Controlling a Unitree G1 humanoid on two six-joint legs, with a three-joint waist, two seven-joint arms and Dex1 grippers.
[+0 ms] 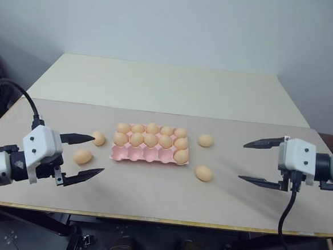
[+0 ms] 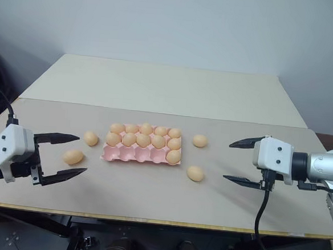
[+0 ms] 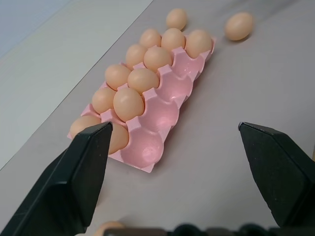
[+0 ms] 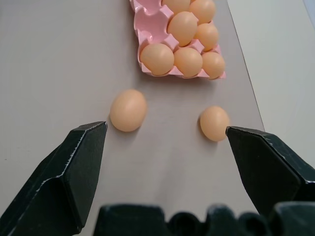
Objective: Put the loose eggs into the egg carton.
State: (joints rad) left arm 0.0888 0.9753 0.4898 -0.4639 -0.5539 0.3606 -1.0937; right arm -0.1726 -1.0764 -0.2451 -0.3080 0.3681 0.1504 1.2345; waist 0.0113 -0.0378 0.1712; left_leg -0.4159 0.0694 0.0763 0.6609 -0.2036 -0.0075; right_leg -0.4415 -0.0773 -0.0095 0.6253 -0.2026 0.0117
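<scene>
The pink egg carton (image 1: 148,155) lies flat at the middle of the table. Its two far rows hold eggs, and its near row has one egg at the right end and bare cups (image 3: 162,115) beside it. Two loose eggs lie left of the carton (image 1: 98,138) (image 1: 82,156), and two lie to its right (image 1: 205,140) (image 1: 203,173). My left gripper (image 1: 98,153) hangs open by the left pair, pointing toward the carton. My right gripper (image 1: 241,161) is open and well right of the right pair (image 4: 128,109) (image 4: 214,123), holding nothing.
The beige table's front edge (image 1: 148,218) runs close below both grippers. A second, paler tabletop (image 1: 169,88) adjoins at the back, below a plain wall. Black cables hang from both wrists (image 1: 288,216).
</scene>
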